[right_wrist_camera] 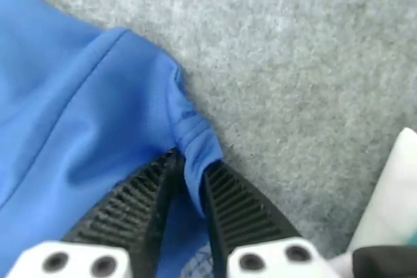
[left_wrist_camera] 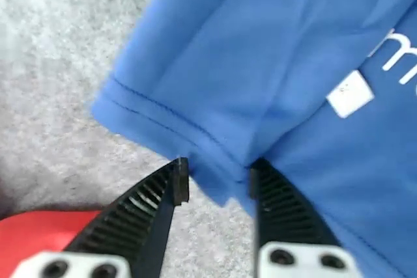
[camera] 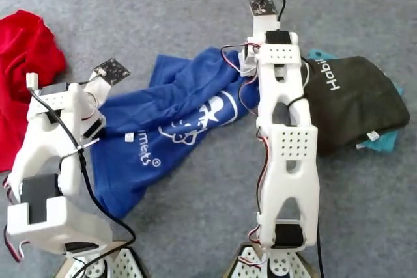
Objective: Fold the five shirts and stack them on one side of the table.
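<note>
A blue shirt [camera: 176,122] with white print lies crumpled across the middle of the grey table. My left gripper [camera: 96,110] sits at its left sleeve. In the left wrist view that gripper [left_wrist_camera: 217,177] stands open, the sleeve's stitched hem [left_wrist_camera: 163,122] lying between the black fingertips [left_wrist_camera: 176,177]. My right gripper [camera: 246,63] is at the shirt's far right edge. Seen from the right wrist, it [right_wrist_camera: 189,167] is shut on a bunched fold of the blue shirt [right_wrist_camera: 85,109].
A red shirt [camera: 26,63] lies heaped at the table's left edge and reappears beside my left fingers [left_wrist_camera: 39,226]. A dark folded shirt [camera: 355,102] rests on a teal one [camera: 384,141] at the right. Bare grey table [camera: 195,226] lies in front.
</note>
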Controlling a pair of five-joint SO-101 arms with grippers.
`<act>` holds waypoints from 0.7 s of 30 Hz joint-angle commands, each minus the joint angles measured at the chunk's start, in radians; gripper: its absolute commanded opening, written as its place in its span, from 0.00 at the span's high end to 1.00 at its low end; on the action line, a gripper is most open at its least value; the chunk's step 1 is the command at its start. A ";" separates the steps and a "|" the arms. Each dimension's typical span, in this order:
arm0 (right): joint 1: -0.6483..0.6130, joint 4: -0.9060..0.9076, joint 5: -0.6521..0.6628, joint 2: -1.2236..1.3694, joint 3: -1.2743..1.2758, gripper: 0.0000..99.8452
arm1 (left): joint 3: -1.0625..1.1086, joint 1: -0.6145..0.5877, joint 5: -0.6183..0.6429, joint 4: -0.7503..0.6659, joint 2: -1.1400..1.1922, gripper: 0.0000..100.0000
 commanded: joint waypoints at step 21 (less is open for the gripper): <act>-0.008 -0.017 -0.008 -0.005 -0.031 0.99 | -0.369 0.005 -0.006 0.269 0.147 0.97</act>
